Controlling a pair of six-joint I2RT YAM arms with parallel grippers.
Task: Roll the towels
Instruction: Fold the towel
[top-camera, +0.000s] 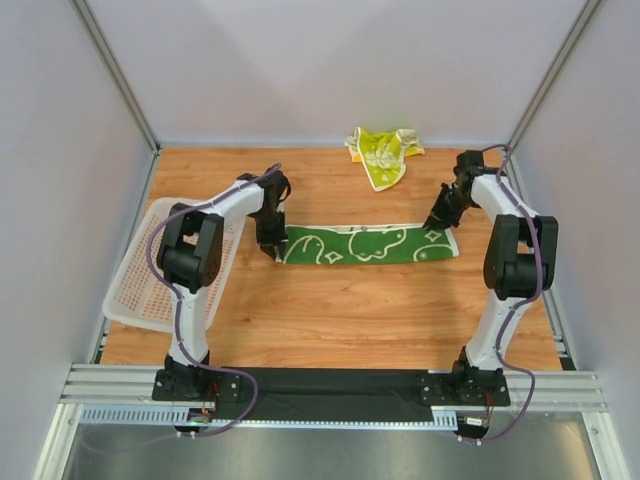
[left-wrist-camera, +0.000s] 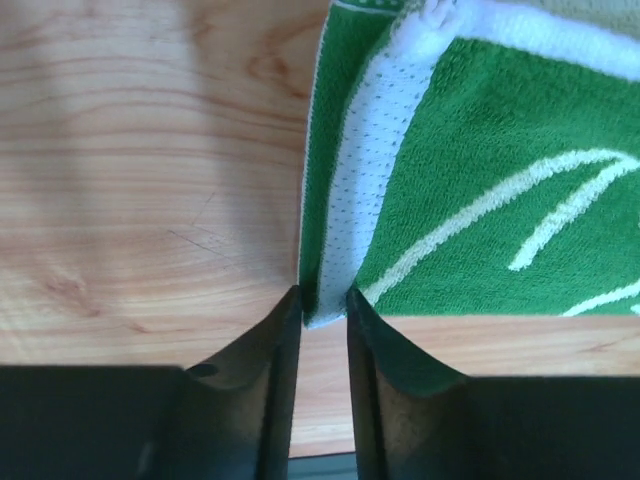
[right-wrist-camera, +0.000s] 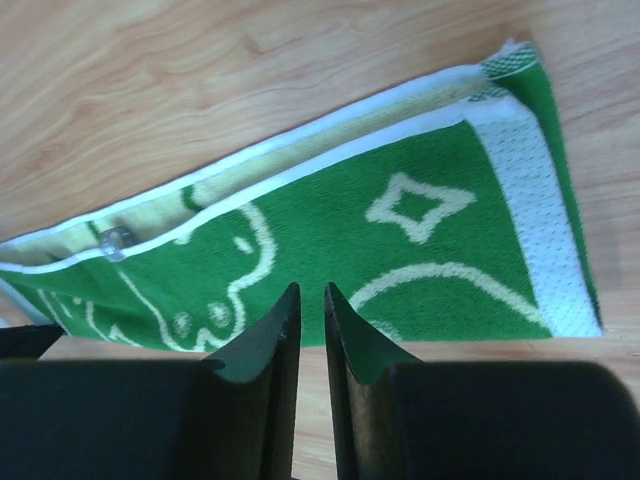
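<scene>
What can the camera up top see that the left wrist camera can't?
Only the top camera shows the yellow and lime towel crumpled at the back, the white basket on the left, the right gripper, and the green towel laid out whole. Only the left wrist camera shows the towel's white mesh edge up close, pinched between the fingers of the left gripper. Both show the green towel, the left gripper and the wooden table.
</scene>
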